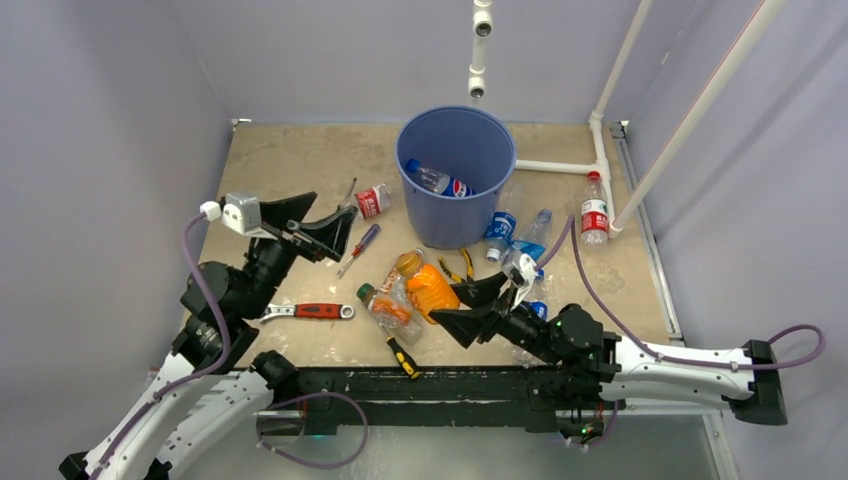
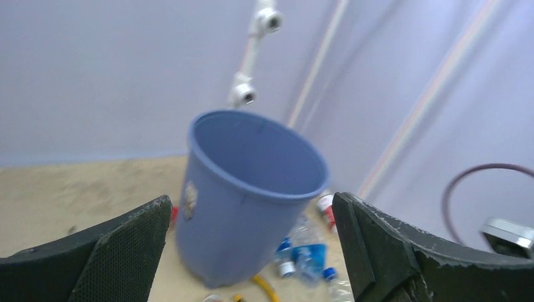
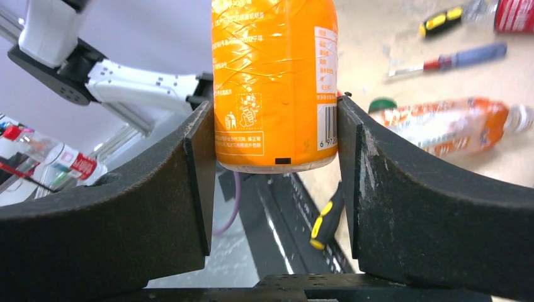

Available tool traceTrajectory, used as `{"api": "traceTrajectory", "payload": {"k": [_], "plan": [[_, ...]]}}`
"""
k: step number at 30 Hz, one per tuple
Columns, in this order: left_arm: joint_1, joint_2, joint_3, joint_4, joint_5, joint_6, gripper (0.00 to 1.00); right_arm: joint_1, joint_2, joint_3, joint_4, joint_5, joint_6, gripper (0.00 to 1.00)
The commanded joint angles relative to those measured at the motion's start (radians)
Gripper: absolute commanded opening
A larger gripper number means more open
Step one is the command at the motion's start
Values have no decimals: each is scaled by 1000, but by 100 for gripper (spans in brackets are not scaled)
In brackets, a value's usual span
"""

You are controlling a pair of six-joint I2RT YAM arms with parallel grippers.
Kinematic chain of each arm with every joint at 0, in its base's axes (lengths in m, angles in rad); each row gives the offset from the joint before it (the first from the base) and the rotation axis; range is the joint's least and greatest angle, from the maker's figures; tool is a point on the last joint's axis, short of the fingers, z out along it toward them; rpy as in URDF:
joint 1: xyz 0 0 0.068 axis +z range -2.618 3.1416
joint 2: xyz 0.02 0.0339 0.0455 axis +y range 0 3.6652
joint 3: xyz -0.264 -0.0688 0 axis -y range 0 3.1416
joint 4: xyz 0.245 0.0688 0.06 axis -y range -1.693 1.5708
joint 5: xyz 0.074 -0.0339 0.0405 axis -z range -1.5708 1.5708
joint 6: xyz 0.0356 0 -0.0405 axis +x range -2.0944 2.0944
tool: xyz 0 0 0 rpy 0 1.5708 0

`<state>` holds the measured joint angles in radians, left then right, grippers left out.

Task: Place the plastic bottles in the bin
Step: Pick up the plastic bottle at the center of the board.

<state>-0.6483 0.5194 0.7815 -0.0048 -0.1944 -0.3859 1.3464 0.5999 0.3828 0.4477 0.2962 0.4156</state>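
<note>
The blue bin (image 1: 450,225) stands at the back middle of the table, with one clear bottle (image 1: 437,181) lying inside it. An orange bottle (image 1: 430,290) sits between both pads of my right gripper (image 1: 447,303), which is shut on it. In the right wrist view that orange bottle (image 3: 275,82) fills the gap of the right gripper (image 3: 275,126). My left gripper (image 1: 333,206) hovers open and empty left of the bin. Its wrist view has the left gripper (image 2: 252,204) facing the bin (image 2: 233,220). Loose bottles lie at the bin's left (image 1: 372,200) and right (image 1: 500,232), and far right (image 1: 594,215).
A green-capped orange-labelled bottle (image 1: 388,308) lies just left of the right gripper. Tools are scattered about: a red wrench (image 1: 310,311), a blue and red screwdriver (image 1: 358,248), a yellow and black screwdriver (image 1: 403,355) and yellow pliers (image 1: 455,268). White pipes (image 1: 600,150) run at the back right.
</note>
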Motion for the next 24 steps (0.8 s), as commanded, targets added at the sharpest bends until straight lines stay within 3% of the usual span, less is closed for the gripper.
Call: {"api": "traceTrajectory", "payload": {"k": [1, 5, 11, 24], "plan": [[1, 35, 14, 182, 329, -63, 99, 2, 60, -41, 400, -21, -158, 34], [1, 97, 29, 268, 529, -166, 99, 2, 125, -38, 528, -25, -205, 33], [2, 118, 0, 340, 555, -242, 99, 2, 158, -55, 627, -23, -215, 32], [0, 254, -48, 584, 784, -434, 96, 2, 195, -69, 702, -9, -219, 32]]}}
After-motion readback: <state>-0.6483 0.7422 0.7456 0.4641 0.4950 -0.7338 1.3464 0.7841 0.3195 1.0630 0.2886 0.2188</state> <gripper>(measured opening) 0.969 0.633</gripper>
